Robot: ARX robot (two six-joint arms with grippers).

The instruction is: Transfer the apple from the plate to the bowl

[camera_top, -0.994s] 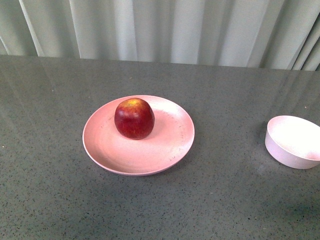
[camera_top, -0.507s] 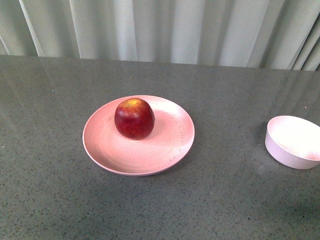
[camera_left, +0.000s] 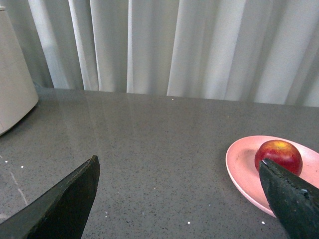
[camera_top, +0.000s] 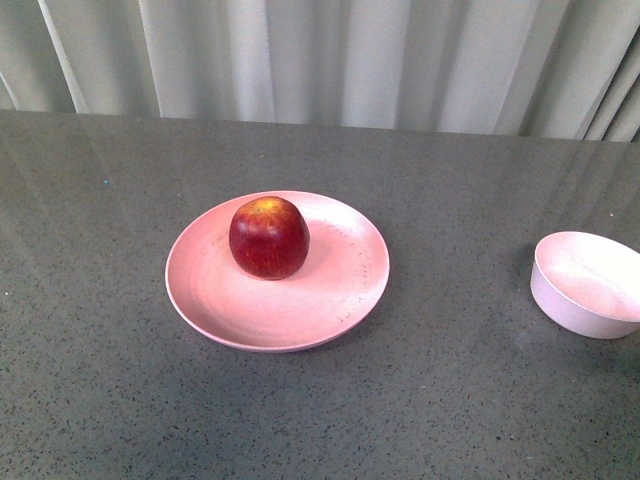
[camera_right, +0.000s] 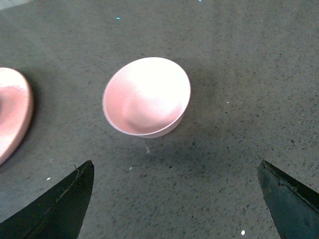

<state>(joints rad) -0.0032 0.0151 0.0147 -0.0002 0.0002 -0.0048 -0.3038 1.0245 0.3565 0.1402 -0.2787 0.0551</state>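
Observation:
A dark-red apple point(camera_top: 268, 237) with a yellow-orange top sits on the wide pink plate point(camera_top: 330, 290) in the middle of the grey table. The small pale pink-white bowl point(camera_top: 585, 283) stands empty at the right edge. Neither arm shows in the front view. In the left wrist view my left gripper point(camera_left: 179, 196) is open and empty over bare table, with the apple point(camera_left: 278, 154) and plate point(camera_left: 239, 164) off to one side, partly behind one fingertip point(camera_left: 294, 199). In the right wrist view my right gripper point(camera_right: 174, 199) is open and empty, a short way from the bowl point(camera_right: 147, 97).
Pale curtains point(camera_top: 330, 60) hang behind the table's far edge. A white rounded object point(camera_left: 15, 89) stands at the table's side in the left wrist view. The plate's rim point(camera_right: 20, 114) shows at the edge of the right wrist view.
Nothing in the front view has moved; the light on the bowl looks slightly dimmer.

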